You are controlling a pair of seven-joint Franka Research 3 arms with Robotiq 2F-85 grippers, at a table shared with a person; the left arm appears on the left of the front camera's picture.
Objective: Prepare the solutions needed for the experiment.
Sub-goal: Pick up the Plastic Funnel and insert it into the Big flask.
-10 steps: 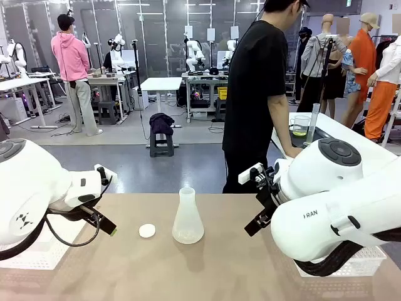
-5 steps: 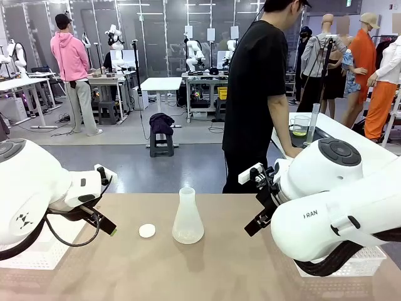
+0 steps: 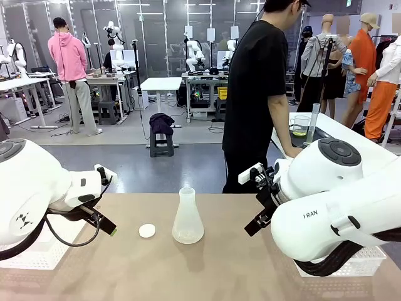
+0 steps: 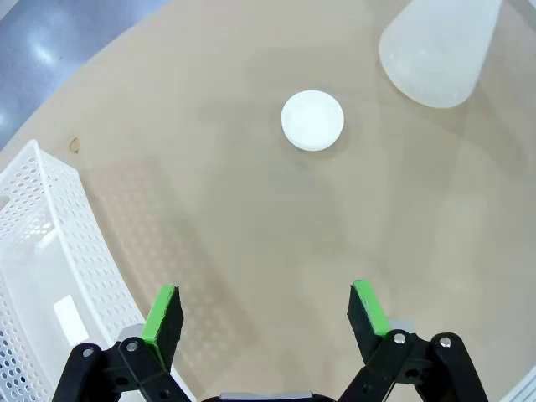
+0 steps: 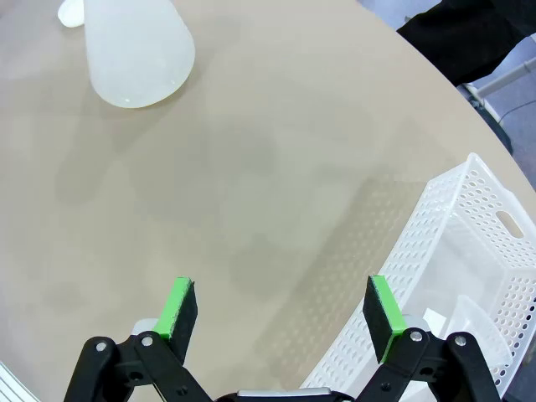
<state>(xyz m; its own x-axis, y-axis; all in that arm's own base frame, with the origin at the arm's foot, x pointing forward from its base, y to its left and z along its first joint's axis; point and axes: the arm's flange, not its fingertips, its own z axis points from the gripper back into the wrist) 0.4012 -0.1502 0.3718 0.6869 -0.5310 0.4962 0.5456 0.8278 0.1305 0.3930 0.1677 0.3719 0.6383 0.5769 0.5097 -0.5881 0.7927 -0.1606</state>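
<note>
A shallow layer of yellow-green solution (image 3: 300,132) sits in a clear beaker (image 3: 301,124) on a side table (image 3: 351,135) at the far right, well apart from the robot's table (image 3: 213,269). A person (image 3: 257,94) in black stands there with a hand down beside the beaker.

At the middle of the robot's table stands a translucent flask (image 3: 188,217), upright; whether it holds any liquid cannot be told. A white disc (image 3: 147,231) lies just to its left.

The left gripper (image 4: 265,303) hangs over bare tabletop near the disc, fingers spread wide and holding nothing. The right gripper (image 5: 280,295) hovers to the right of the flask, likewise wide open and empty. A white basket (image 4: 50,251) sits at the near left and another (image 5: 469,251) at the near right.

The solution has yet to reach the flask, so the likely risks lie in the transfer. The flask looks light and narrow-necked: a finger brushing its neck could tip it, and a pour aimed at that small mouth could spill over the table. A handover of the smooth beaker could slip if the fingers close off-centre. An arm sweeping in from the left could knock the disc away.
</note>
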